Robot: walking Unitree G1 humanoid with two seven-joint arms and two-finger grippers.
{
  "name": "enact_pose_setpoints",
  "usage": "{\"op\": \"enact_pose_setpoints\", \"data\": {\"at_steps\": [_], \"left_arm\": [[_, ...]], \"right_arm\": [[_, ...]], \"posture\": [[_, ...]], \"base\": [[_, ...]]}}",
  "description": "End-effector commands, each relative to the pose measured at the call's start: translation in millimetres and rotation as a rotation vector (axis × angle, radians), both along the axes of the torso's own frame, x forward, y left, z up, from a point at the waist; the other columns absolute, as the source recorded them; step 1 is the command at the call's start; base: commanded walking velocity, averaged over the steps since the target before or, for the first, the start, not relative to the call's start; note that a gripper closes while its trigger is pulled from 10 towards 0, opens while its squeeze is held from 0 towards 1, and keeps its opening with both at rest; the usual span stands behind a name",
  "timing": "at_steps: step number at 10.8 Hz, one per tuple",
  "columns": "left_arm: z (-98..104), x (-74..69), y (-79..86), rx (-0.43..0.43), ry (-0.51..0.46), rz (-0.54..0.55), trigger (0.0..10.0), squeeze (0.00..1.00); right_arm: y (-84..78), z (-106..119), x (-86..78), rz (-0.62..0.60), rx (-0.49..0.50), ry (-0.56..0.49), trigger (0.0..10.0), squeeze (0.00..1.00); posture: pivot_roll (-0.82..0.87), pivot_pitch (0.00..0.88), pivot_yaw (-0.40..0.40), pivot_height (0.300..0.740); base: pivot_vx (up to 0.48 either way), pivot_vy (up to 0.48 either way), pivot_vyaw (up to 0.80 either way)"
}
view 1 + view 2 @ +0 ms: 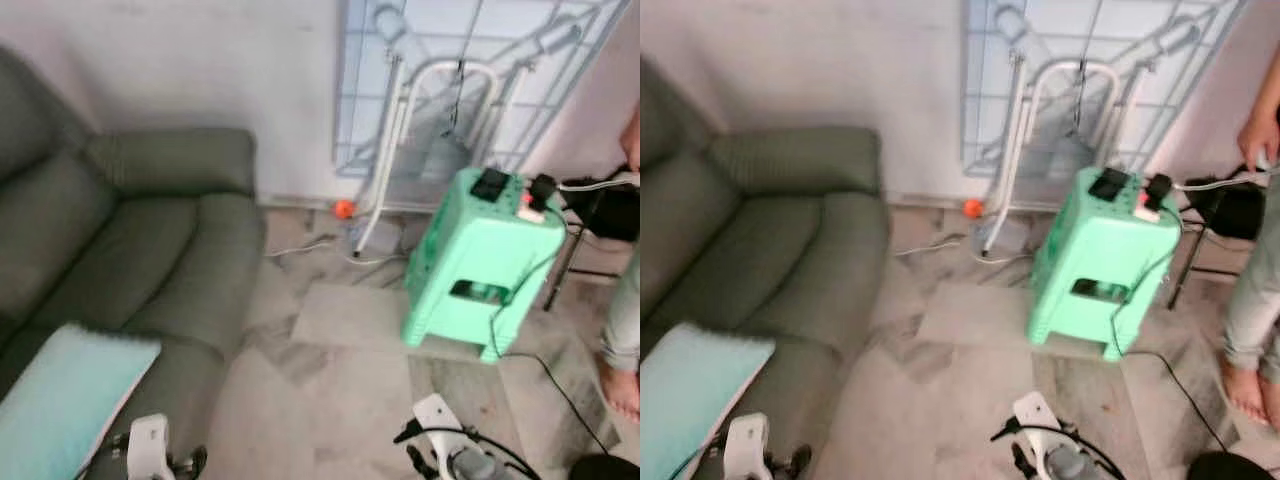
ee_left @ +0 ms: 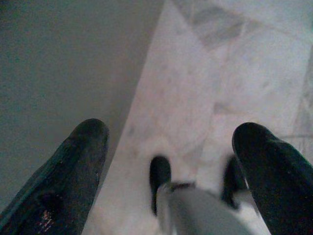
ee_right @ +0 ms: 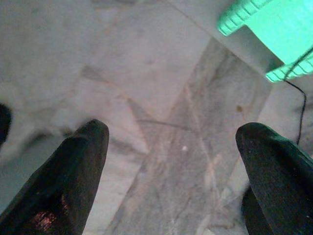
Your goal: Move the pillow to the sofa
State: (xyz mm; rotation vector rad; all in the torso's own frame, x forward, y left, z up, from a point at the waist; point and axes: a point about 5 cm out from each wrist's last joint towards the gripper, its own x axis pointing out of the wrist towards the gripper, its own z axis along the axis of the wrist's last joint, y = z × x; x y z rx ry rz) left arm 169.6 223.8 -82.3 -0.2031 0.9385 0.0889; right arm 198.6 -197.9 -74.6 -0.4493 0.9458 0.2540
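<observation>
Pale-blue pillow [image 1: 60,400] already lies on the green sofa [image 1: 150,250], just beside my left tool [image 2: 171,161]. Both my tools, left and right [image 3: 171,166], hang wide and empty over the floor [image 3: 161,98]; I judge it best to back off without snagging the fabric.

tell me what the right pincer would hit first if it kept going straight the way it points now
Most likely the bare marble floor. The right pincer is open, pointing down at the tiles, with nothing between its fingers. The green stool sits off to one side of that line, though depth is hard to judge.

Grey sofa [image 1: 150,250] bearing pale pillow [image 1: 60,400], marble floor [image 1: 330,400], green stool [image 1: 480,265]
</observation>
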Motion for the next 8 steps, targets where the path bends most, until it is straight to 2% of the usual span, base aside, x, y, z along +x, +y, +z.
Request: {"op": "enact_pose_setpoints", "data": {"at_steps": [1, 2, 3, 6, 8], "left_arm": [[-2.5, -5.3, -0.8, 0.006, 0.012, 0.002, 10.0, 0.0], [-2.7, -5.7, -0.2, 0.003, 0.016, 0.009, 10.0, 0.0], [-3.3, -8.8, 4.7, 0.026, 0.036, 0.024, 10.0, 0.0], [-4.4, -12.4, 7.9, 0.044, 0.052, 0.053, 10.0, 0.0], [-5.0, -12.8, 6.9, 0.047, 0.056, 0.054, 10.0, 0.0]], "right_arm": [[-7.6, 1.2, 0.2, 0.0, -0.016, 0.011, 10.0, 0.0], [-11.7, 0.6, -2.6, -0.001, -0.021, 0.017, 10.0, 0.0], [-28.6, -1.1, -13.9, -0.009, -0.041, 0.038, 10.0, 0.0], [-56.7, 0.2, -29.2, -0.026, -0.07, 0.066, 10.0, 0.0], [-52.7, -1.9, -31.3, -0.022, -0.065, 0.069, 10.0, 0.0]], "posture": [[-0.17, 0.032, -0.029, 0.74], [-0.17, 0.032, -0.029, 0.74], [-0.17, 0.034, -0.031, 0.74], [-0.17, 0.037, -0.032, 0.74], [-0.17, 0.04, -0.032, 0.74]], "base": [[0.0, 0.0, 0.0], [0.0, 0.0, 0.0], [0.0, 0.0, 0.0], [0.0, 0.0, 0.0], [0.0, 0.0, 0.0]]}}
